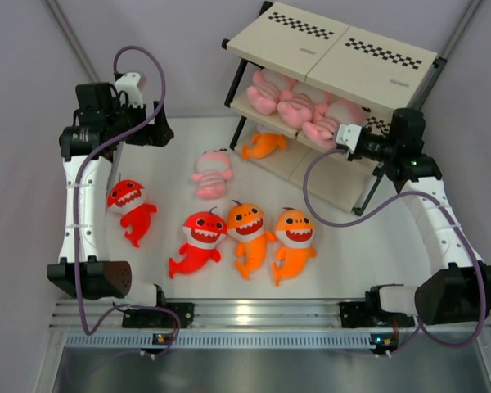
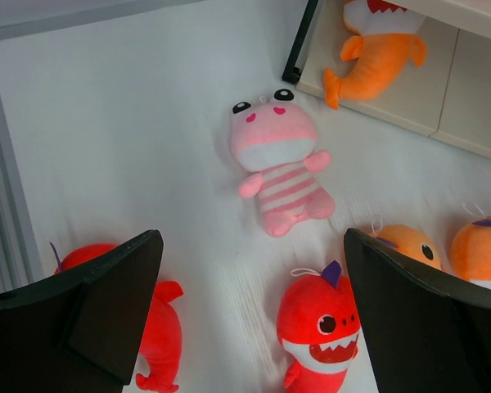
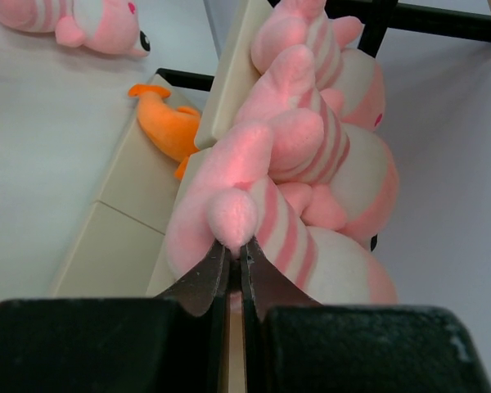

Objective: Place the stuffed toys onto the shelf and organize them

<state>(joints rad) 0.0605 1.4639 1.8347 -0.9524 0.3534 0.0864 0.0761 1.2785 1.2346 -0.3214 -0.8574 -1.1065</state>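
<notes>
While the left tool (image 2: 250, 239) gapes wide, the right tool (image 3: 236, 250) pinches a fuzzy, rounded pink-striped plushie (image 3: 266, 214).

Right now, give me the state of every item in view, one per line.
left gripper: open, empty.
right gripper: shut on nearest shelved plushie.
nearest shelved plushie: pinched, at middle tier.
two other pink plushies: on middle tier.
loose pink plushie: face up on table.
red sharks: two, lying on table.
orange sharks: two on table, one on bottom tier.
shelf: top boards bare.
</notes>
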